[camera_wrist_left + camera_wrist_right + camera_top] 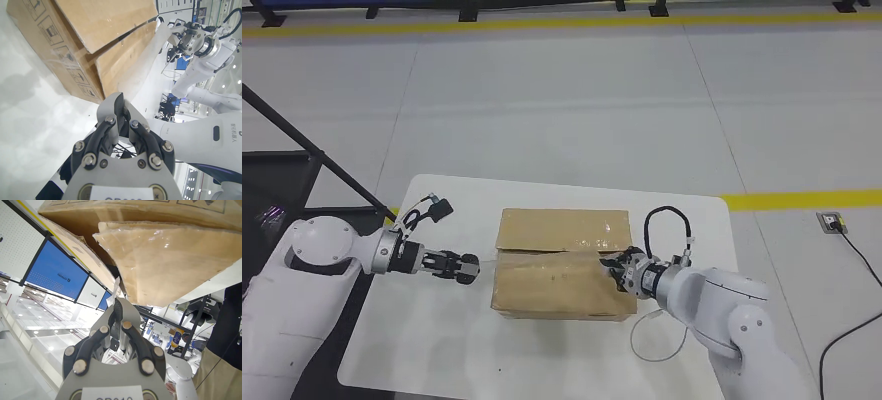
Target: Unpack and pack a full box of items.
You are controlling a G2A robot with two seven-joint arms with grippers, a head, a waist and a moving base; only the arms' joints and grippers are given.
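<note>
Cardboard box (pixel 562 265), mid-surface (pixel 442 340). Just beside its near left corner: left claw (pixel 470 267), pinched closed on a clear tape strip. At its right edge: right claw (pixel 616 272), clamped on a clear tape strip (pixel 145 62) leading from the box top.

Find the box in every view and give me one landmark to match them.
Top view: box at the middle of the table.
Left wrist view: box just beyond the left hand, with its printed side facing that hand.
Right wrist view: box close over the right hand, which pinches a tape strip.
Shared landmark: the seam between the top flaps.
</note>
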